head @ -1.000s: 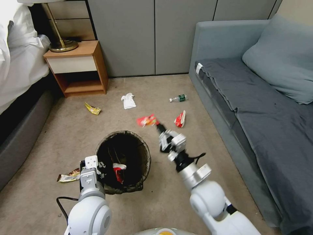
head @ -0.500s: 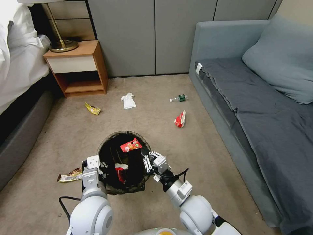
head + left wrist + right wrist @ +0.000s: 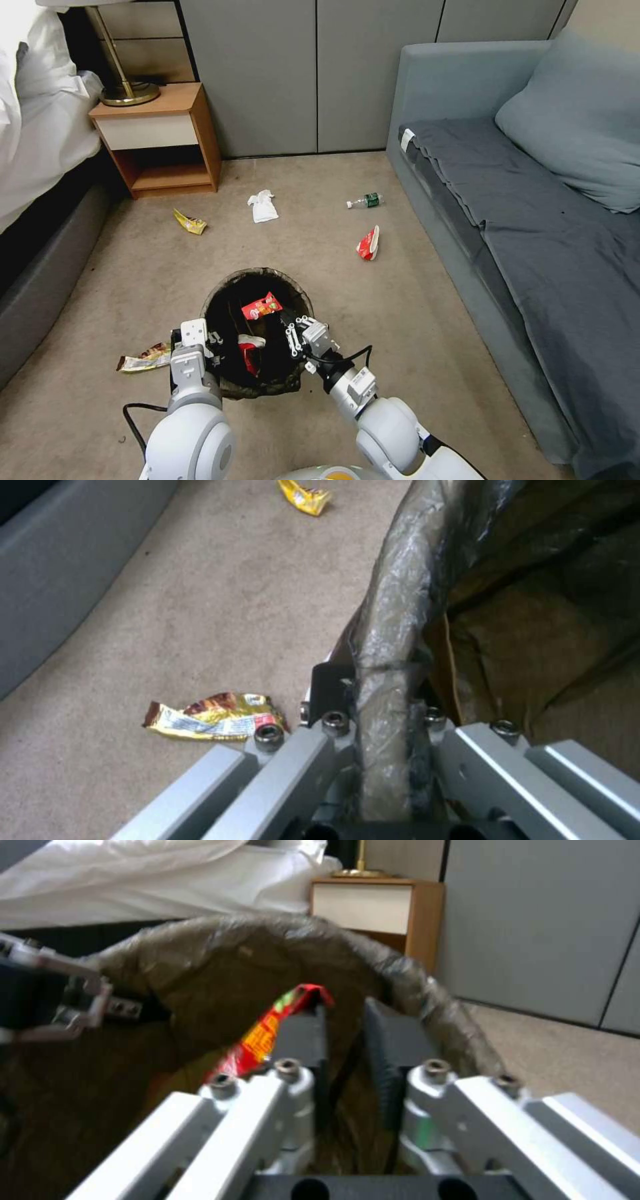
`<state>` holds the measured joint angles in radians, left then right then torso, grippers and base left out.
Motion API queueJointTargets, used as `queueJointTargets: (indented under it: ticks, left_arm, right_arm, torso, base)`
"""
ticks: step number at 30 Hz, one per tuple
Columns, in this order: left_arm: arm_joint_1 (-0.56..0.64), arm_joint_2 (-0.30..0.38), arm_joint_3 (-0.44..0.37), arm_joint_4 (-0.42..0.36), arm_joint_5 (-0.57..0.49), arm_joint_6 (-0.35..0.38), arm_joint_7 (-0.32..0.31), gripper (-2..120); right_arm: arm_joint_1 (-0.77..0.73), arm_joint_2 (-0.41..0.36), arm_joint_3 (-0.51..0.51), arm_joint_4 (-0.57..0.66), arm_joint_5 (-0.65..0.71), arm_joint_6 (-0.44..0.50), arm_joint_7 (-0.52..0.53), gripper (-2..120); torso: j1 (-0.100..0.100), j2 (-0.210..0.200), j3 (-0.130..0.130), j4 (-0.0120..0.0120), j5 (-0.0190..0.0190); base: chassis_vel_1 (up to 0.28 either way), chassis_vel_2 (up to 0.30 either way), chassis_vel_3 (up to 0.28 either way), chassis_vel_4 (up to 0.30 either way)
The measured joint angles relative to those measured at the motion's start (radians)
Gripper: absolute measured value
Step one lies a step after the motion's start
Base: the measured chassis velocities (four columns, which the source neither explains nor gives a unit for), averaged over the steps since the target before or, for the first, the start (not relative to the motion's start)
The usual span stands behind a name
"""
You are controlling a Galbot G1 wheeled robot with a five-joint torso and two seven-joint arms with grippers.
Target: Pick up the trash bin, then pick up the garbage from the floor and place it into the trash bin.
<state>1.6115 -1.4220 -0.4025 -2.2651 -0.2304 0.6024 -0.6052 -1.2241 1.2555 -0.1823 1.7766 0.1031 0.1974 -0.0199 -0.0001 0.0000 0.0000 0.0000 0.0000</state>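
Observation:
The trash bin [image 3: 293, 303], lined with a dark bag, is off the carpet in my left gripper [image 3: 211, 343], which is shut on its near-left rim [image 3: 387, 645]. My right gripper [image 3: 289, 321] reaches over the bin's mouth, open. A red snack wrapper [image 3: 261, 307] hangs against the outer side of one of its fingers [image 3: 301, 1032], with nothing between the pads. Another red-and-white piece [image 3: 247, 347] lies inside the bin. Garbage on the floor: a brown-gold wrapper [image 3: 142, 360], a yellow wrapper [image 3: 190, 222], white tissue [image 3: 263, 206], a small bottle [image 3: 365, 200] and a red wrapper [image 3: 369, 243].
A grey sofa [image 3: 533, 200] runs along the right. At the far left are a wooden nightstand [image 3: 160, 137] carrying a brass lamp base [image 3: 128, 93] and a bed [image 3: 33, 140]. Grey cabinet doors [image 3: 313, 73] close off the back. Open carpet lies between bin and sofa.
My right arm drew back and left, carrying the red wrapper from beyond the bin to over its mouth, then sank well down. The bin and my left gripper barely moved.

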Motion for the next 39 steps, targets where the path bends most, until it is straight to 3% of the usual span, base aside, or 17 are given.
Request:
queueJointTargets:
  ticks: [7,12,17,22,23,26,31,33,35,36,37,39]
  left_arm:
    - [0.001,-0.003,0.002,-0.002,0.003,0.000,0.000,0]
    - [-0.001,-0.003,0.003,-0.002,0.004,0.000,0.000,0]
    - [-0.003,-0.006,0.007,-0.002,0.006,0.001,0.000,0]
    - [-0.008,-0.008,0.010,-0.001,0.007,0.001,0.001,0]
    - [-0.008,-0.008,0.010,-0.001,0.007,0.001,0.001,0]
    - [-0.008,-0.007,0.010,-0.001,0.007,0.001,0.001,0]
    - [-0.006,-0.008,0.010,-0.001,0.007,0.001,0.001,0]
    - [-0.005,-0.008,0.012,-0.001,0.007,0.001,0.001,0]
    - [-0.005,-0.006,0.015,-0.006,0.007,0.001,0.001,0]
    - [-0.005,-0.006,0.015,-0.006,0.007,0.001,0.001,0]
    - [-0.005,-0.005,0.016,-0.008,0.007,0.001,0.002,0]
    - [-0.003,-0.001,0.016,-0.010,0.007,0.001,0.002,0]
  right_arm:
    - [0.016,-0.020,-0.029,0.005,0.000,-0.037,0.013,46]
    - [0.022,-0.044,-0.035,0.019,0.012,-0.065,0.013,59]
    - [0.025,-0.091,-0.047,0.044,0.051,-0.130,0.012,76]
    - [0.034,-0.126,-0.057,0.087,0.123,-0.262,0.043,96]
    - [0.034,-0.126,-0.057,0.087,0.123,-0.262,0.043,96]
    - [0.039,-0.154,-0.062,0.145,0.221,-0.407,0.084,100]
    - [0.048,-0.164,-0.067,0.184,0.313,-0.492,0.123,100]
    - [0.058,-0.162,-0.076,0.221,0.422,-0.570,0.188,100]
    - [0.082,-0.129,-0.096,0.277,0.615,-0.674,0.346,100]
    - [0.082,-0.129,-0.096,0.277,0.615,-0.674,0.346,100]
    - [0.100,-0.094,-0.107,0.298,0.723,-0.723,0.450,100]
    - [0.117,-0.058,-0.115,0.305,0.792,-0.760,0.535,100]
  torso:
    - [0.000,0.000,0.000,0.0000,0.0000]
    - [0.000,0.000,0.000,0.0001,0.0001]
    - [0.000,0.000,0.000,0.0000,0.0000]
    - [0.000,0.000,0.000,0.0001,0.0001]
    - [0.000,0.000,0.000,0.0001,0.0001]
    - [0.000,0.000,0.000,0.0000,-0.0001]
    - [0.000,0.000,0.000,0.0000,0.0000]
    - [0.000,0.000,0.000,0.0000,0.0000]
    - [0.000,0.000,0.000,0.0000,0.0000]
    - [0.000,0.000,0.000,0.0000,0.0000]
    - [0.000,0.000,0.000,0.0001,0.0000]
    - [0.000,0.000,0.000,0.0002,-0.0001]
  base:
    - [0.000,0.000,0.000,0.000]
    - [0.000,0.000,0.000,0.000]
    - [0.000,0.000,0.000,0.000]
    - [0.000,0.000,0.000,0.000]
    - [0.000,0.000,0.000,0.000]
    - [0.000,0.000,0.000,0.000]
    - [0.000,0.000,0.000,0.000]
    - [0.000,0.000,0.000,0.000]
    - [0.000,0.000,0.000,0.000]
    - [0.000,0.000,0.000,0.000]
    - [0.000,0.000,0.000,0.000]
    - [0.000,0.000,0.000,0.000]
